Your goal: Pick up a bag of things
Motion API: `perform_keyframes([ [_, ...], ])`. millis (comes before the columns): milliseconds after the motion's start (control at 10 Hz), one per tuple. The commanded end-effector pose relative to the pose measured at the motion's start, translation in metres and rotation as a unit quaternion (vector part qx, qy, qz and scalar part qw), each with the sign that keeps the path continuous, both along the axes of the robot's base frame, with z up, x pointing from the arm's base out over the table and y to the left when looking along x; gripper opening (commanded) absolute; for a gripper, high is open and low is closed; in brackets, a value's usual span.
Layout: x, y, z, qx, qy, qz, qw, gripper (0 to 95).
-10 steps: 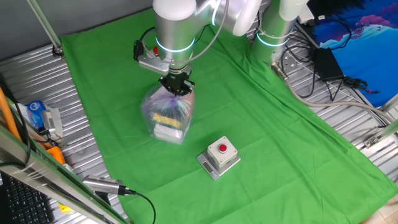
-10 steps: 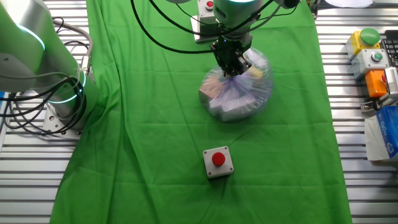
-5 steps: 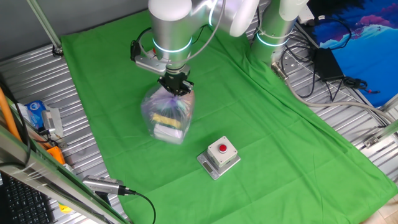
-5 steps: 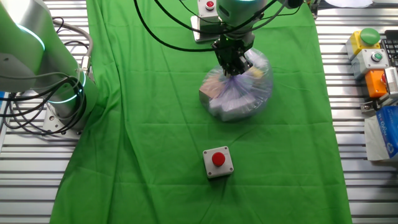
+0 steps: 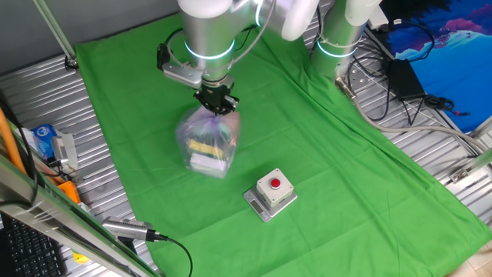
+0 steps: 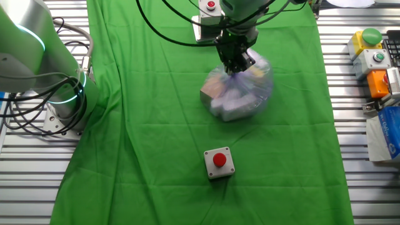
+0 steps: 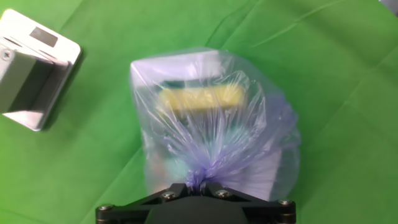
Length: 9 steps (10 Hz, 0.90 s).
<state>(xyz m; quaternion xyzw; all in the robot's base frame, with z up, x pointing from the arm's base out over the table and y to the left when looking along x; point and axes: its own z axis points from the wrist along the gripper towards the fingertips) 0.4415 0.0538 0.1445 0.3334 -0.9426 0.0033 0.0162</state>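
Fingers [image 5: 217, 106] clenched on gathered neck of bag of things [image 5: 206, 145], over green cloth [image 5: 346, 177] on worktop, up-left of grey button box [image 5: 270, 194]. From the other side: bag [image 6: 240, 95] beyond box [image 6: 219, 164]. Hand view: neck pinched, yellow item showing through plastic [image 7: 211, 134].

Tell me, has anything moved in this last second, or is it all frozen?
The pincer, shut on the gathered top of the bag, has risen a little, drawing the bag upward with it. The grey box with a red button and the green cloth stayed put.
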Motion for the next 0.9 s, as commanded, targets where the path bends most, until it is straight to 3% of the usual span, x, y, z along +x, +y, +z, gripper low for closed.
perform_keyframes([
  [100, -0.002, 0.002, 0.014, 0.005, 0.008, -0.006, 0.9999, 0.0],
  [900, -0.011, 0.001, 0.049, 0.016, 0.02, -0.002, 0.9997, 0.0],
])
